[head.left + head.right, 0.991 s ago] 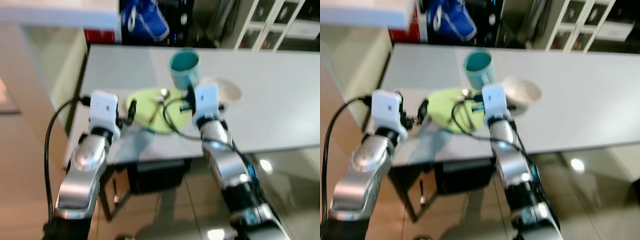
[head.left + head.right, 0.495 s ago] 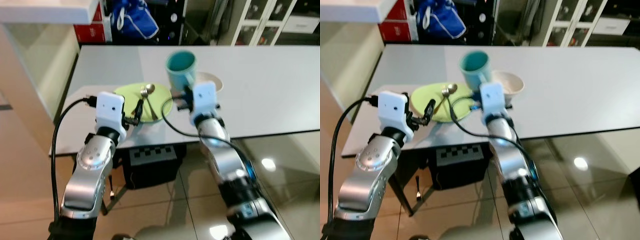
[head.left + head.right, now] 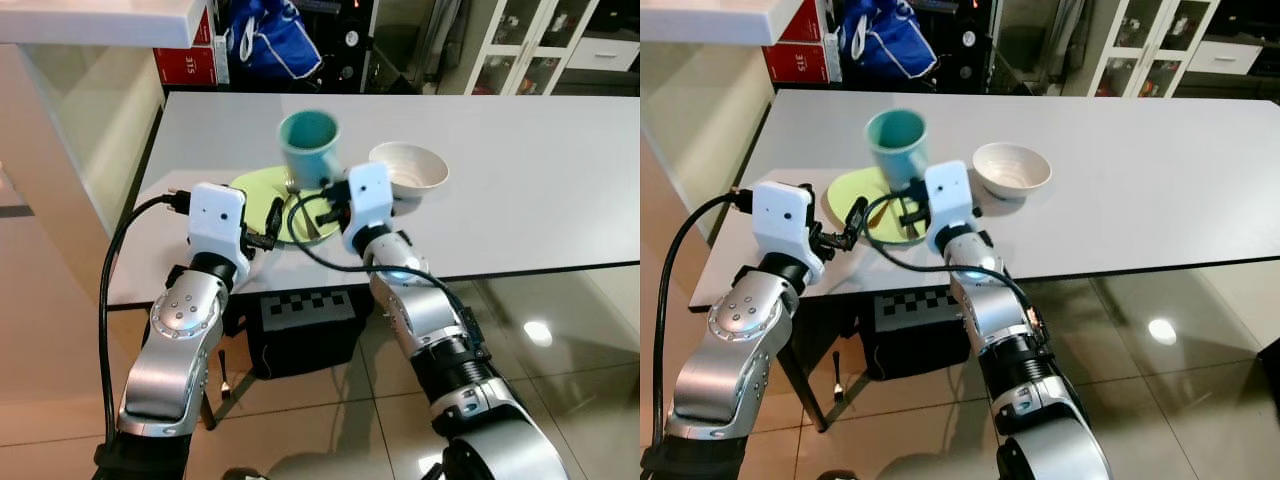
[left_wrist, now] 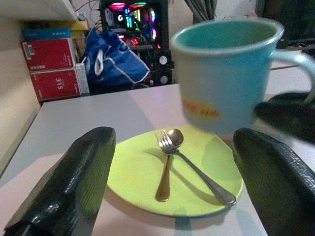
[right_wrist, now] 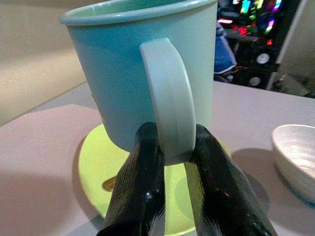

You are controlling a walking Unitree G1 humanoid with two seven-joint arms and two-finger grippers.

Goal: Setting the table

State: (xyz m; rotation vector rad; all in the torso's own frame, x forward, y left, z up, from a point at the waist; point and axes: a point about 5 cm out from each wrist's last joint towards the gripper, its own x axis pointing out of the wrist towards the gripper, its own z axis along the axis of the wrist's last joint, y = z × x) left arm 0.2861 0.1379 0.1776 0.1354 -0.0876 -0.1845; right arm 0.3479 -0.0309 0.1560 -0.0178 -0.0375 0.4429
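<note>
Above the lime-green plate [image 3: 262, 192], the right gripper [image 5: 170, 162] pinches the handle of a teal mug [image 3: 309, 148], fingers closed tight on it, mug upright and clear of the table [image 3: 520, 170]. It carries a small orange mark on its side. A spoon [image 4: 197, 162] and a fork [image 4: 165, 169] lie crossed on the plate. A white bowl [image 3: 408, 168] sits at the mug's 3 o'clock. The left gripper [image 4: 170, 196] hovers near the table's front edge, fingers spread wide, holding nothing. Bare tabletop stretches away at 2 o'clock.
</note>
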